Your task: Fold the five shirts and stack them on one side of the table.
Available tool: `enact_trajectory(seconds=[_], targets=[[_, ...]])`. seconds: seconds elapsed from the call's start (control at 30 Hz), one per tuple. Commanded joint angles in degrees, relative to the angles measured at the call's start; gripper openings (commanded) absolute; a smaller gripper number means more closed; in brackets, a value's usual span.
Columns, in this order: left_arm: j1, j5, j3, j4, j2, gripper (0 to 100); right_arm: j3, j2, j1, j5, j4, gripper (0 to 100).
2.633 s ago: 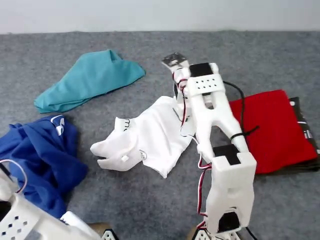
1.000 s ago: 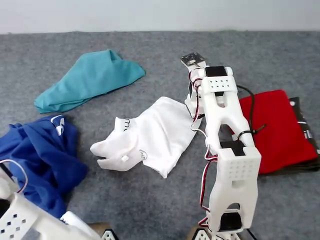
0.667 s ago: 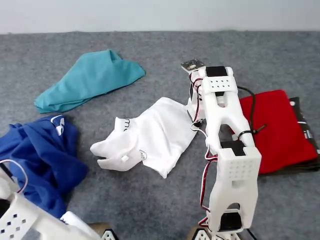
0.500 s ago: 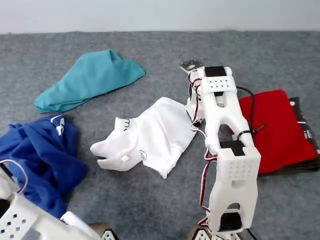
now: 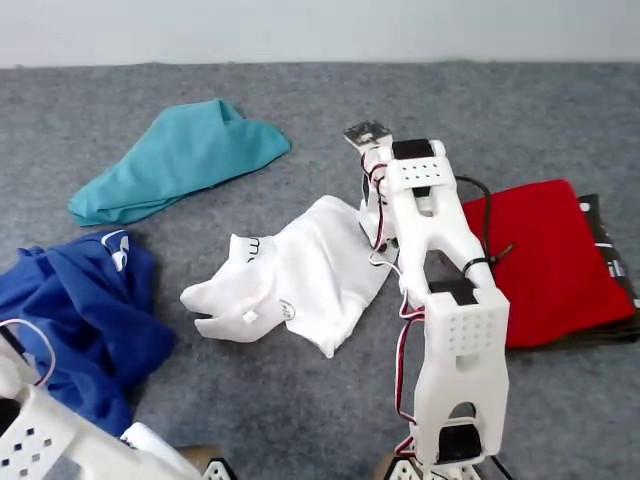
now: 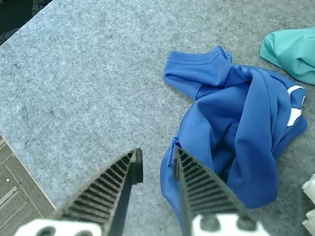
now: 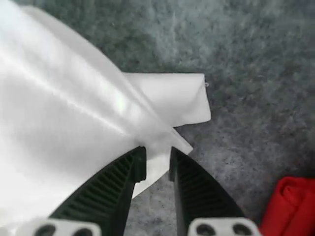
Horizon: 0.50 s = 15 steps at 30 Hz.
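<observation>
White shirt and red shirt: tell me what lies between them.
In the high view, the right arm stands between the white shirt and the red shirt, over a strip of grey carpet.

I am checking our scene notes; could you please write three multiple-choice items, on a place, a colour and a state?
1. Where does the red shirt lie? A. On a dark layer, high view's right. B. Draped over an arm. C. On the floor.
2. What colour is the shirt under the right gripper? A. Teal. B. Red. C. White.
3. How is the left gripper? A. Shut on cloth. B. Open, empty. C. Shut on a cable.
Key: 1 A, a dark edge shows beneath it; 2 C, the white shirt lies below it; 3 B, its fingers stand apart.
</observation>
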Motion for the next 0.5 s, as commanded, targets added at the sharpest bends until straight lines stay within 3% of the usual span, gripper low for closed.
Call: enact_trajectory(seconds=[0.0,0.23,0.47], targets=[[-0.2,0.2,-0.1,-1.0,-0.6,11,-2.7,-0.8,-0.1,-0.4,1.4,13.0],[-0.2,0.2,-0.1,-1.0,-0.6,11,-2.4,-5.1,-0.5,-0.4,3.3,15.4],[-0.2,0.2,-0.1,-1.0,-0.6,11,-2.5,0.9,-0.4,-0.7,2.5,15.1]])
